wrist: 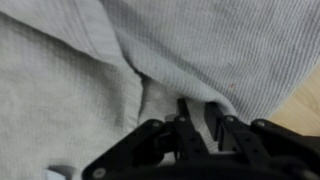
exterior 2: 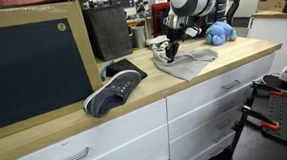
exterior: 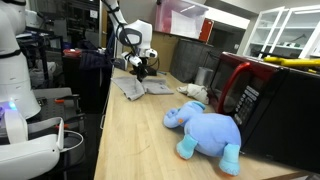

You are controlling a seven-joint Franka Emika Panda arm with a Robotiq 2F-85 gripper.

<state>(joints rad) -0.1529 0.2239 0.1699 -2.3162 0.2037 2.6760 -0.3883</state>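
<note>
Our black gripper [wrist: 200, 110] touched the soft grey knitted cloth [wrist: 80, 90]. We could not tell if it pinched a fold. The cloth lay crumpled on the long pale wooden counter [exterior: 130, 135].

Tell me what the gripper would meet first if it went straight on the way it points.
Most likely the grey cloth: in the wrist view a fold of it lies right before the gripper, which points down onto it. Whether the two touch is unclear.

Wooden countertop [exterior 2: 240, 54] over white drawers [exterior 2: 210, 101]
</note>
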